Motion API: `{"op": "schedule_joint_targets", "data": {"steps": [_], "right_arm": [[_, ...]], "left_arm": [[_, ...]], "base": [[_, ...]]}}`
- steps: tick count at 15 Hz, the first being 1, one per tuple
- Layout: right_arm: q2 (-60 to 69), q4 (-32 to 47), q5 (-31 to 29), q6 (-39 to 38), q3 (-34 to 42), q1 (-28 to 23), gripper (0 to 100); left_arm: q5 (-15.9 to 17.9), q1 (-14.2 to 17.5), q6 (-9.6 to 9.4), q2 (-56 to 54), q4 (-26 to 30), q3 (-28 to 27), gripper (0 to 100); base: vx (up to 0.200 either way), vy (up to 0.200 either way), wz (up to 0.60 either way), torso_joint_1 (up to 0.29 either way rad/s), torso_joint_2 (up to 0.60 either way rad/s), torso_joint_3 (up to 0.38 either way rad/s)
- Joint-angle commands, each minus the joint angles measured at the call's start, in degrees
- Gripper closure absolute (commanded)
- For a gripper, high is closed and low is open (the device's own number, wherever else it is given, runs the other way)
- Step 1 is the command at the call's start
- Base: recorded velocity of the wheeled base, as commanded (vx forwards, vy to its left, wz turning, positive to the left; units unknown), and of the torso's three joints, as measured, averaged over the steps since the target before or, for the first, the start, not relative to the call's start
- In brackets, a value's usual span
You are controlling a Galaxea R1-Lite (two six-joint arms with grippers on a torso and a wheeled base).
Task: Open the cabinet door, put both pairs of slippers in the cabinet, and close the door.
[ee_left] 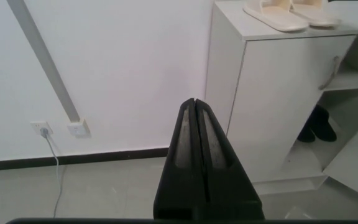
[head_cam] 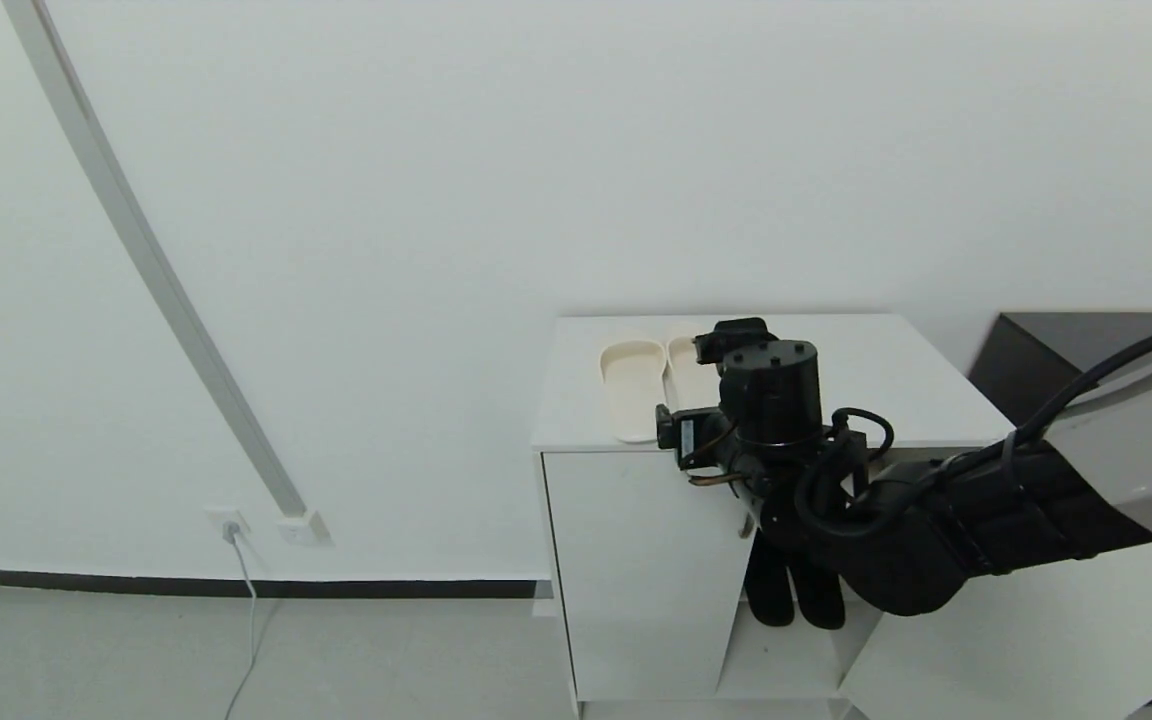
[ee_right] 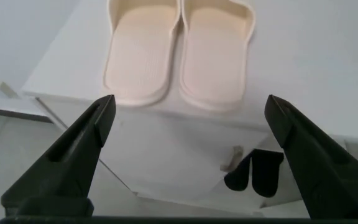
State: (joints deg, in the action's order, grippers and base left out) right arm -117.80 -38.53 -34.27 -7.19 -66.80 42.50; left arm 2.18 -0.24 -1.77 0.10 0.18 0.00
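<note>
Far left: a grey wall duct (head_cam: 136, 240) slants down to a socket (head_cam: 226, 522) near the floor. Neither bears on the job.

Left gripper (ee_left: 194, 109): clenched, fingers pressed flat together, nothing between them. It hangs low, on the socket side of the cabinet (head_cam: 916, 400) and well apart from it. It is out of play for now, I'd say.

On the cabinet top, toward the socket-side corner: cream slippers (head_cam: 636, 390), the pair side by side and touching. Their long axis runs front edge to wall, heels at the front edge and toe bands toward the wall.

Right gripper (ee_right: 190, 109): released, fingers spread wide, holding nothing. It hovers over the front edge of the cabinet top. The cream pair lies directly ahead of it, toward the wall. The gap between the fingers runs across the pair, not along it, and looks wide enough to take only one heel at a time. This arm is plainly the nearer one. Judgement: the next move is a short advance over one heel and a squeeze across its width. With only one slipper caught, the other could be pushed toward the wall.

Below, in the open lower compartment: black slippers (head_cam: 796, 590), already inside on the bottom shelf. Whether they stand or lean is hard to tell.

Far right: the open door (head_cam: 1016, 640) swung out wide. Roughly halfway through the task, by my reckoning: one pair stowed, the cream pair and the door left.
</note>
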Motion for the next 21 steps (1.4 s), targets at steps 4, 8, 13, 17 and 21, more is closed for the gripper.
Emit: {"op": "schedule_joint_targets", "data": {"steps": [4, 8, 13, 17, 21], "right_arm": [[-3.49, -0.23, 0.08, -0.1, -2.37, 1.19, 0], [-8.24, 0.04, -0.01, -0.63, -7.9, 0.31, 0], [-12.63, 2.68, 1.05, -0.54, -14.23, -1.54, 0], [-15.8, 3.03, 4.21, -0.19, -19.59, -3.65, 0], [-18.26, 5.58, 5.79, -0.19, -24.51, -4.97, 0]], "left_arm": [[0.02, -0.02, 0.01, -0.01, -0.01, 0.0, 100], [0.02, -0.02, 0.01, -0.01, -0.09, 0.0, 100], [0.02, -0.02, 0.1, -0.01, -0.09, 0.0, 100], [0.02, -0.02, 0.19, -0.01, -0.09, 0.0, 100], [0.02, -0.02, 0.19, -0.01, -0.09, 0.0, 100]], "base": [[0.2, 0.0, 0.0, 0.008, 0.0, 0.005], [0.0, 0.0, 0.0, 0.0, 0.0, 0.0], [0.0, 0.0, 0.0, 0.0, 0.0, 0.0], [0.0, 0.0, 0.0, 0.0, 0.0, 0.0], [0.0, 0.0, 0.0, 0.0, 0.0, 0.0]]}}
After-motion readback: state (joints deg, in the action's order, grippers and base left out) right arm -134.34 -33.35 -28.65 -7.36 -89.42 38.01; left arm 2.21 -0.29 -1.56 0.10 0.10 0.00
